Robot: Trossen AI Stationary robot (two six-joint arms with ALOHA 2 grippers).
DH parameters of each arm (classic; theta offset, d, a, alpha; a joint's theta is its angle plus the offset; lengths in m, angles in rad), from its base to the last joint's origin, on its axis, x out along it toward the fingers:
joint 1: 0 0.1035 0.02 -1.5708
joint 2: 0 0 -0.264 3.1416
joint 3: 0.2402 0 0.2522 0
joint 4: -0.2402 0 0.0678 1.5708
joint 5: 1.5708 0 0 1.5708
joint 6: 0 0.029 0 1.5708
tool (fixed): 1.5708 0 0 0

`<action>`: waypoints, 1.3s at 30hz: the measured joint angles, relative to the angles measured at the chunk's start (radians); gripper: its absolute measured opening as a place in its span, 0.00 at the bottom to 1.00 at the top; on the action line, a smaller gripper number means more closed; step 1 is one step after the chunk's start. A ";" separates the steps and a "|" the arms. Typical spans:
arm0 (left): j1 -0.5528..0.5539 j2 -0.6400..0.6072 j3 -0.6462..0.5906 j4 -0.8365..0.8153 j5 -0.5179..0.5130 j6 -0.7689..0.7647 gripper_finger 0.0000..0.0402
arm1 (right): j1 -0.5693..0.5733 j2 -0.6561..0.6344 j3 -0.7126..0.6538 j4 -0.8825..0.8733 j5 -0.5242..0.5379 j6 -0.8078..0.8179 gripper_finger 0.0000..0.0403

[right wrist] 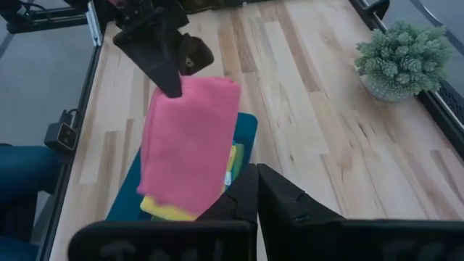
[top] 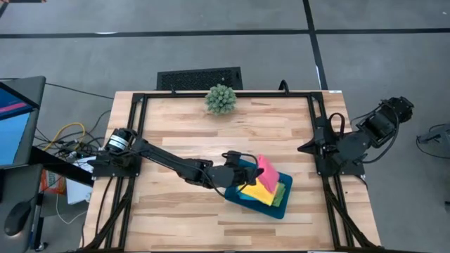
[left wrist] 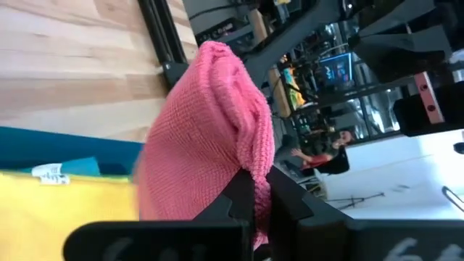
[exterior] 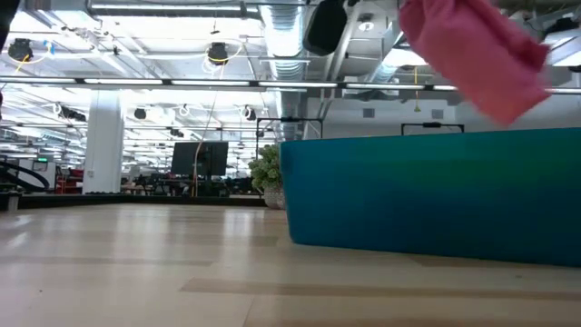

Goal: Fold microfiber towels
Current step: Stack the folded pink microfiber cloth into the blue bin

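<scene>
**Pink towel lifted over tray**

Left tool (top: 247,171) is clenched on the pink towel (top: 266,173), hanging above the tray (top: 281,207) mid-surface. Yellow towel (top: 257,191) lies in the tray, green (top: 280,192) beside it. Judgement: already folded, lower into the tray and release. Right tool (right wrist: 255,190), parked at the right edge, is clenched empty. A white tag (left wrist: 49,174) shows; its writing is unreadable.

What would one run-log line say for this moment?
left end effector: shut on pink towel, lifted over teal tray | right end effector: shut, parked at table's right edge
</scene>
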 joint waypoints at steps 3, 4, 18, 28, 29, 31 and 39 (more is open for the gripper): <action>0.000 0.008 0.003 0.003 -0.026 0.004 0.00 | 0.000 0.000 0.000 0.000 0.000 0.000 0.07; 0.000 0.018 0.004 0.022 -0.031 0.006 0.00 | 0.000 0.000 0.000 0.000 0.000 0.000 0.07; -0.005 0.143 0.147 0.070 0.058 0.112 0.00 | 0.000 -0.002 0.000 -0.009 0.000 -0.001 0.07; -0.013 0.150 0.154 -0.251 0.002 0.037 0.00 | 0.000 -0.002 0.000 -0.010 0.016 -0.001 0.07; -0.016 0.147 0.153 -0.278 -0.018 0.032 0.00 | 0.000 -0.002 0.000 -0.011 0.016 -0.001 0.07; -0.020 0.142 0.153 -0.308 -0.034 0.006 0.00 | 0.000 -0.002 0.000 -0.011 0.017 -0.001 0.07; -0.023 0.140 0.154 -0.544 0.005 -0.101 0.10 | 0.000 -0.002 0.000 -0.011 0.017 -0.001 0.07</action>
